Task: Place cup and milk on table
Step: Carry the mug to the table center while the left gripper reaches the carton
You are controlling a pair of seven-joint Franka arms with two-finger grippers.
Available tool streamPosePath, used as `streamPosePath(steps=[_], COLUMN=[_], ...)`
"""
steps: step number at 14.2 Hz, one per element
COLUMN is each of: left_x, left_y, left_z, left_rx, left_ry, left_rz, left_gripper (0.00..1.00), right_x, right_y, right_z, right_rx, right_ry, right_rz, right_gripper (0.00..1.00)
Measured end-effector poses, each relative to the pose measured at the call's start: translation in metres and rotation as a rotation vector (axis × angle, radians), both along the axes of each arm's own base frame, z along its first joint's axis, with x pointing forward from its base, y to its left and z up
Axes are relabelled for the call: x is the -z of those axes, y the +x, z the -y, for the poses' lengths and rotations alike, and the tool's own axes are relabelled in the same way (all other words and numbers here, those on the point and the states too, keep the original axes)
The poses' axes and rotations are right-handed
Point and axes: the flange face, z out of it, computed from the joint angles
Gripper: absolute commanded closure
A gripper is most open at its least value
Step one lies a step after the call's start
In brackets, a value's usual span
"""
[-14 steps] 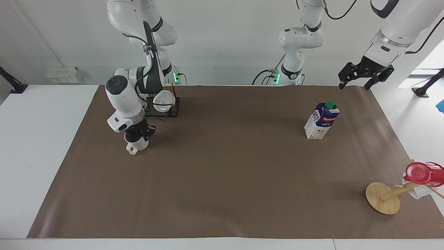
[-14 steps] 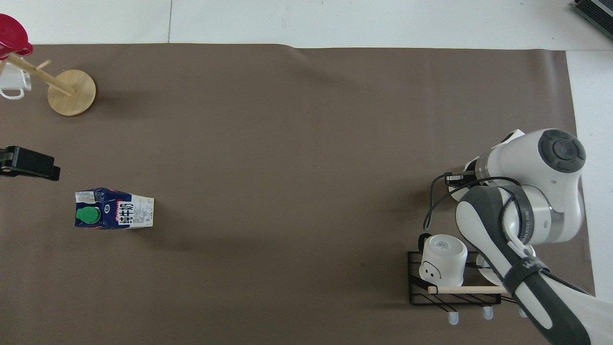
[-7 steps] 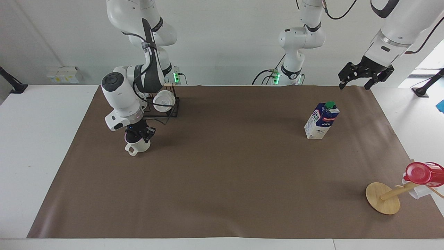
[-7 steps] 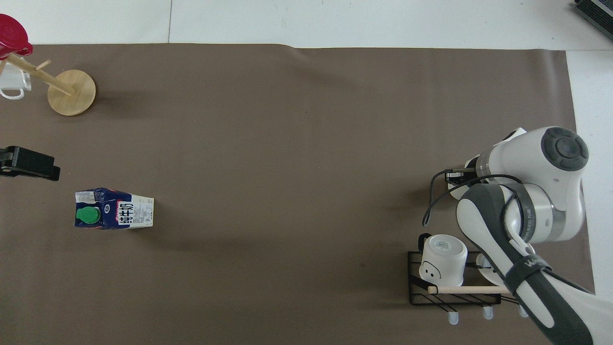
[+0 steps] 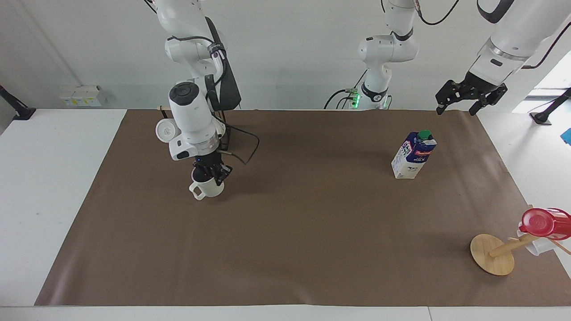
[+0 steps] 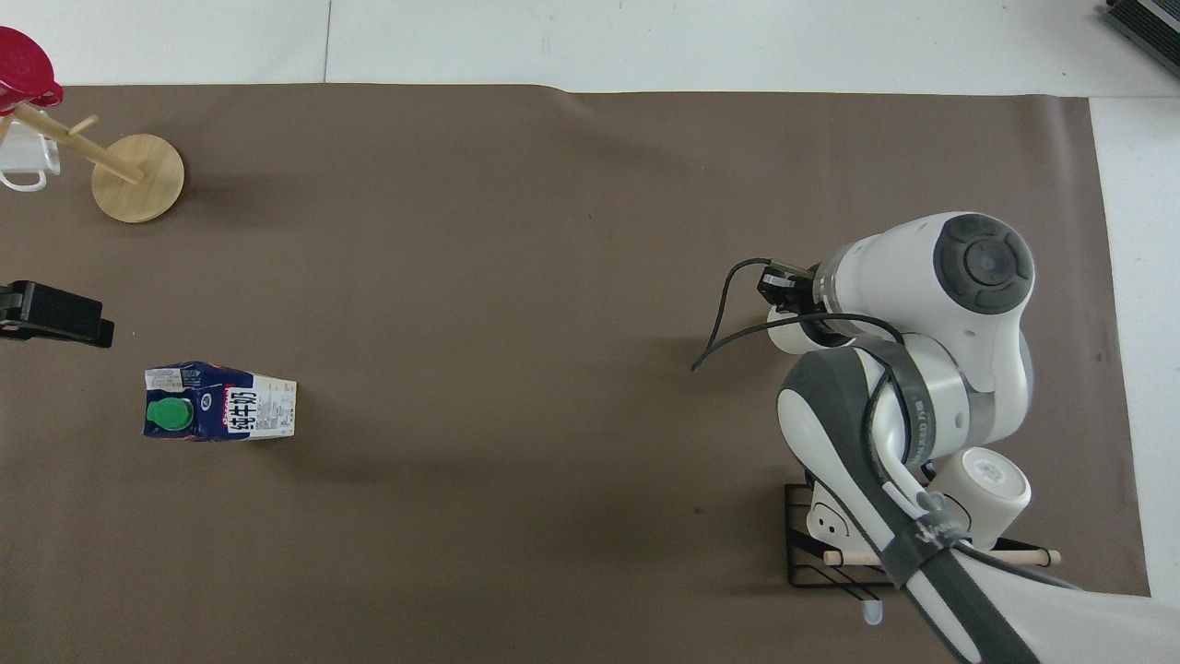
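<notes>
My right gripper (image 5: 208, 174) is clenched on the cup's (image 5: 206, 188) rim, holding it upright, apparently just above the mat (image 5: 285, 232) near the rack (image 6: 830, 553), still carrying it along. The milk (image 5: 413, 154) stands toward the left arm's end; my left gripper (image 5: 469, 96) waits released above that corner. Since the earlier frame, the cup has travelled toward the mat's middle.

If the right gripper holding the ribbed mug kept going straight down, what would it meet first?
The right gripper, shut on the off-white ribbed mug, points down at the brown paper mat; the mug's base would probably meet it first.
</notes>
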Motion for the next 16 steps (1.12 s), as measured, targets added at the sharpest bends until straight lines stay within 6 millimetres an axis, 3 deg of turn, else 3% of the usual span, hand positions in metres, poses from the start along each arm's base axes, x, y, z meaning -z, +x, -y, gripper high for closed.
streamPosePath(steps=[6,11,13,16], left_x=[0.0,0.007,0.024,0.056], left_y=[-0.002,-0.01,-0.015,-0.031], left_z=[0.0,0.0,0.0,-0.001], left_rx=[0.0,0.0,-0.001,-0.004], left_ry=[0.0,0.001,0.001,0.001], left_rz=[-0.004,-0.014,-0.015,0.004], left_gripper=[0.0,0.0,0.0,0.0], right_x=[-0.014,0.016,0.031,0.039], right_y=[-0.02,-0.042,-0.052,-0.055], right_z=[-0.098,-0.172,-0.202,-0.22], right_rx=[0.064,0.105,0.123,0.13], right_ry=[0.03,-0.018,-0.039,-0.033], right_rz=[0.0,-0.015,-0.014,-0.007], right_gripper=[1.0,1.0,1.0,1.0])
